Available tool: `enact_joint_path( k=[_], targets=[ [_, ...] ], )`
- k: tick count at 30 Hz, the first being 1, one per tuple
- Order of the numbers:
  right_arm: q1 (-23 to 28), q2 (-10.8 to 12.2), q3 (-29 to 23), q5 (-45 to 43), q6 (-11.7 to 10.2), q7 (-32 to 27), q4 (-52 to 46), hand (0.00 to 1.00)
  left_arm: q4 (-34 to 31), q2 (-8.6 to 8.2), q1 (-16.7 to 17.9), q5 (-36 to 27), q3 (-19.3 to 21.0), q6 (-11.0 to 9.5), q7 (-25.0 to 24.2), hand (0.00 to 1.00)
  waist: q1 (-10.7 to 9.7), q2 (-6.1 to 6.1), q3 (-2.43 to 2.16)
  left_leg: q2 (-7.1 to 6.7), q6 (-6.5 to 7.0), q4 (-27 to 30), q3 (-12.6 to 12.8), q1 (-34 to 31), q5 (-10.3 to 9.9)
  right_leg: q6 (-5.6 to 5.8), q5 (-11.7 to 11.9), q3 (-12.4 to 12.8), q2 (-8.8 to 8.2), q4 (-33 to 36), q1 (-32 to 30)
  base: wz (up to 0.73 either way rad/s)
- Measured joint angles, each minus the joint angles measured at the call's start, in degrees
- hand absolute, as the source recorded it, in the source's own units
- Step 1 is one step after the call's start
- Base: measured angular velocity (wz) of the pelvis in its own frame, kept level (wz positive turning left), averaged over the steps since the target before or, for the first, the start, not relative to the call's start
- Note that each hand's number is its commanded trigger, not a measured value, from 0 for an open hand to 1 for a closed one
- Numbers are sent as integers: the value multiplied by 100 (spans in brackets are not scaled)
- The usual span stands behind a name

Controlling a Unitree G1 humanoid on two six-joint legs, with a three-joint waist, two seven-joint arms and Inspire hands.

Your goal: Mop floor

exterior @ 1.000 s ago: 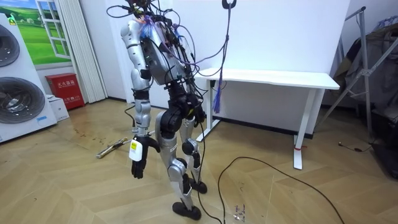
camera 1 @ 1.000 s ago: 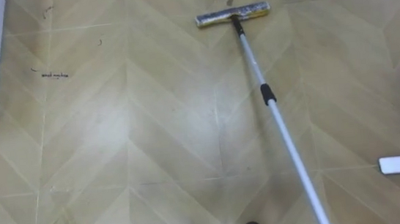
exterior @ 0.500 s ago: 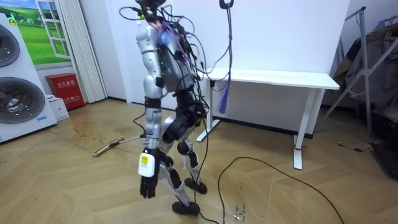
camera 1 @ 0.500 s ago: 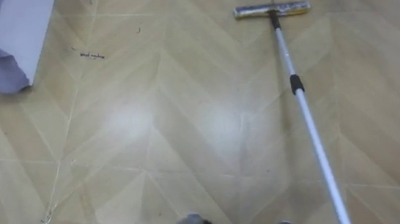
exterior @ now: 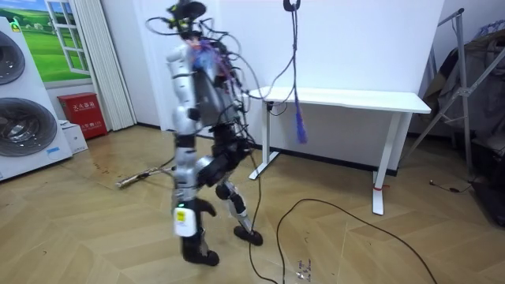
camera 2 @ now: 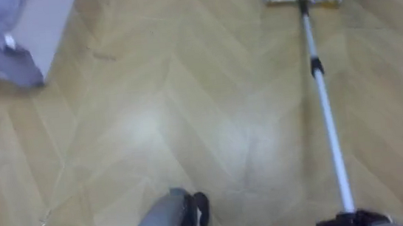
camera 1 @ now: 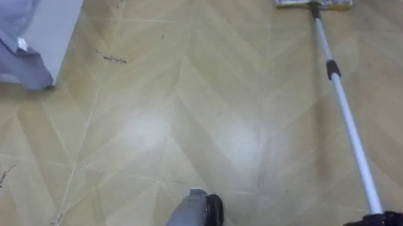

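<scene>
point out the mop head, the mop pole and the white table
mop head [camera 1: 313, 2]: left eye view, middle of the pad
mop pole [camera 1: 349, 125]: left eye view, shaft below the black collar
table [exterior: 347, 98]: room view, bare top

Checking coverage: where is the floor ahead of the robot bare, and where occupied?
Bare: the wide middle floor, between the grey-white object at upper left and the mop pole at right. Occupied: the right strip, from mop head down to the right hand.
</scene>
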Motion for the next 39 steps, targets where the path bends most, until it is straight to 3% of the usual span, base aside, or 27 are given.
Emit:
enact_joint_path(
  k=[1, 2, 3, 4, 6, 8, 11, 13, 15, 17, 19, 20, 21, 23, 24, 26, 27, 28, 29, 31, 32, 33, 34, 35, 36, 37, 39],
  targets=[
    [201, 10, 11, -60, 1, -67, 119, 100, 8, -45, -88, 16, 30, 10, 23, 0, -132, 45, 8, -166, 90, 256, 31, 67, -269, 60, 406, 340, -45, 725, -251, 48],
    [348, 20, 12, -70, 0, -117, 130, 100, -12, -72, -107, 42, 66, 5, 59, 0, -178, 66, -2, -215, 130, 375, 46, 136, -415, 78, 691, 541, -32, 1084, -383, 29],
    [602, 59, 38, -55, 0, -211, 111, 100, -66, -121, -109, 42, 67, -19, 152, 0, -250, 190, -11, -232, 215, 565, 30, 253, -713, 118, 1295, 784, 105, 1608, -558, 0],
    [763, 138, 60, -42, 0, -287, 35, 100, -130, -132, -109, 44, 92, -36, 217, 0, -297, 270, -25, -229, 277, 668, -9, 326, -910, 150, 1621, 958, 299, 1965, -817, -8],
    [855, 305, 58, -27, 0, -437, -47, 100, -283, -132, -113, 51, 111, -35, 310, 0, -481, 351, -15, -234, 333, 680, -57, 393, -1071, 156, 1589, 980, 462, 2162, -1247, 2],
    [918, 451, 8, 66, 0, -591, -64, 100, -397, -159, -100, 53, 111, -54, 330, 0, -580, 449, 25, -238, 340, 569, -81, 467, -1140, 232, 1446, 978, 603, 1625, -1569, 4],
    [1011, 589, -44, 182, 0, -731, -61, 100, -436, -200, 29, 56, 113, -31, 347, 0, -510, 445, 46, -339, 330, 224, -162, 720, -1147, 186, 1288, 809, 616, -200, -1696, -24],
    [939, 568, -61, 51, 22, -882, -61, 100, -431, -204, 273, 57, 130, 113, 381, 0, -375, 427, 48, -418, 104, 288, -450, 974, -1270, -88, 1522, 596, 736, -1059, -1608, -38],
    [733, 508, -115, -61, 116, -909, 11, 100, -439, -174, 380, 20, 150, 197, 412, 0, -335, 390, 66, -375, 3, 636, -476, 1061, -1305, -211, 1418, 397, 674, -886, -1404, -14],
    [306, 392, -159, -198, 324, -902, 65, 100, -510, -90, 381, -87, 153, 258, 432, 0, -156, 232, 78, -223, -398, 1313, -368, 926, -1064, -346, 1102, 378, 716, -646, -1300, -19],
    [-573, 92, -21, -258, 501, -884, 70, 100, -692, 24, 349, -470, -7, 155, 542, 0, 94, 18, 134, -5, -691, 2451, -329, 412, -60, -457, 844, 428, 856, -406, -1193, -27],
    [-835, 39, 19, -259, 506, -877, 46, 100, -741, 79, 357, -564, -28, 143, 540, 0, 172, -69, 147, 33, -703, 2696, -324, 255, 291, -474, 807, 470, 907, -352, -1185, -36],
    [-1320, -34, 83, -258, 463, -837, -28, 100, -785, 195, 362, -630, -41, 115, 542, 0, 255, -285, 170, 49, -752, 3042, -342, -6, 952, -521, 728, 529, 958, -267, -1165, -25],
    [-1806, -157, 272, -201, 359, -812, -248, 100, -918, 340, 375, -604, -119, 131, 537, 0, 360, -433, 225, 141, -759, 3377, -496, -405, 988, -593, 617, 500, 1086, -260, -1037, -12],
    [-2042, -193, 290, -132, 255, -736, -324, 100, -985, 389, 397, -603, -118, 140, 532, 0, 465, -586, 302, 193, -728, 3260, -522, -593, 809, -621, 535, 484, 1115, -277, -914, 0],
    [-2118, -217, 270, 29, 249, -658, -457, 100, -1168, 377, 534, -416, -119, 261, 474, 0, 511, -667, 286, 284, -718, 2489, -528, -754, 519, -606, 406, 378, 1116, -405, -689, 21],
    [-2047, -220, 239, 130, 260, -642, -455, 100, -1200, 355, 571, -283, -119, 287, 392, 0, 517, -664, 284, 292, -693, 1507, -529, -706, 423, -556, 316, 361, 1117, -520, -521, 39],
    [-1894, -219, 239, 217, 247, -645, -453, 100, -1200, 352, 559, -267, -119, 301, 305, 0, 518, -614, 279, 305, -692, 418, -518, -584, 440, -483, 213, 350, 1115, -638, -347, 39],
    [-1791, -218, 236, 257, 241, -636, -447, 100, -1196, 350, 554, -250, -111, 312, 271, 0, 513, -556, 281, 325, -653, -6, -501, -526, 442, -448, 161, 350, 1115, -687, -238, 46],
    [-1103, -210, 233, 298, 161, -639, -413, 100, -1143, 292, 450, -169, -114, 366, 224, 0, 401, -327, 191, 268, -131, -189, -248, -355, 215, -240, -15, 396, 977, -825, 164, 63],
    [-921, -209, 220, 298, 151, -635, -351, 100, -1138, 266, 410, -163, -112, 364, 218, 0, 397, -292, 191, 227, -29, -165, -161, -246, 131, -183, 13, 457, 910, -704, 214, 50],
    [-585, -210, 236, 275, 135, -616, -153, 100, -1137, 213, 375, -114, -110, 356, 215, 0, 397, -250, 167, 74, 109, -140, 14, 9, -73, 74, 173, 566, 722, -335, 215, 27],
    [-261, -236, 267, 156, 113, -661, 28, 100, -1133, 123, 371, -95, -100, 345, 236, 0, 356, -92, 67, -60, 226, -96, 76, 199, -271, 220, 451, 634, 624, 5, 218, 18],
    [-94, -268, 308, 110, 113, -704, 51, 100, -1136, 69, 367, -95, -101, 335, 249, 0, 346, 24, 13, -106, 261, -73, 72, 268, -357, 241, 623, 662, 609, 122, 217, 10],
    [207, -295, 307, 43, 90, -790, 52, 100, -1177, 1, 358, -67, -97, 309, 265, 0, 249, 191, -25, -212, 336, -102, 61, 433, -480, 271, 990, 799, 606, 374, 189, 12],
    [472, -224, 306, 44, 23, -881, 47, 100, -1186, -15, 339, -70, -65, 270, 281, 0, 108, 279, -35, -355, 400, -191, 37, 600, -564, 297, 1244, 979, 609, 627, 107, 15],
    [695, -48, 301, 39, -12, -1064, 10, 100, -1189, -42, 326, -63, 71, 238, 379, 0, -17, 382, -17, -453, 424, -231, -98, 722, -667, 272, 1235, 1096, 762, 825, -214, -11]
  ],
)
